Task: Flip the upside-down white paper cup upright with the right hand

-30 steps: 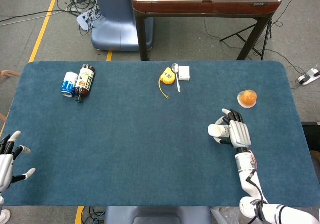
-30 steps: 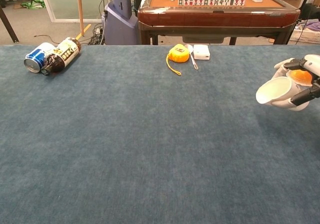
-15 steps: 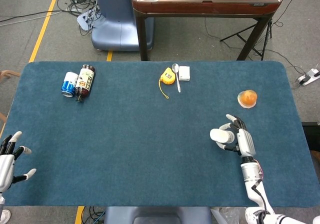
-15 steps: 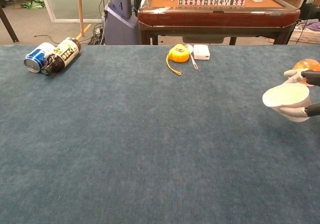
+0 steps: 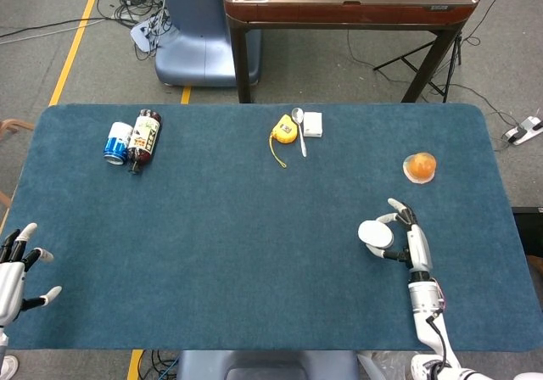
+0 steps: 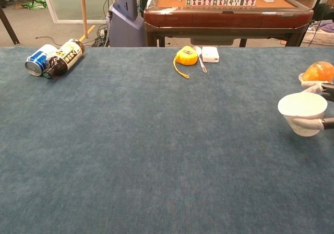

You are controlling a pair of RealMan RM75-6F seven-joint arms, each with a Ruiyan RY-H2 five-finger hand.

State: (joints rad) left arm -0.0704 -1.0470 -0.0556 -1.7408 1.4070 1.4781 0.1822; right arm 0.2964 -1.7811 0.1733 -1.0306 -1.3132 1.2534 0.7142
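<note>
The right robot hand (image 5: 411,243) holds the paper cup (image 5: 374,236) from the side, fingers wrapped round its wall — a grip that leaves the open rim free and lets the wrist decide which way the cup faces. The cup sits toward the right of the blue worktop (image 5: 237,227), nearer the front edge, a little in front of the orange fruit (image 5: 419,166). In the chest view the cup (image 6: 302,111) has its mouth turned up and its narrower base down, so its long axis stands about vertical; whether the base touches the worktop cannot be told. Judging by that, the flip itself looks done and only setting down and letting go remain. The left robot hand (image 5: 15,270) hangs at the worktop's left edge — fingers spread, holding nothing.
</note>
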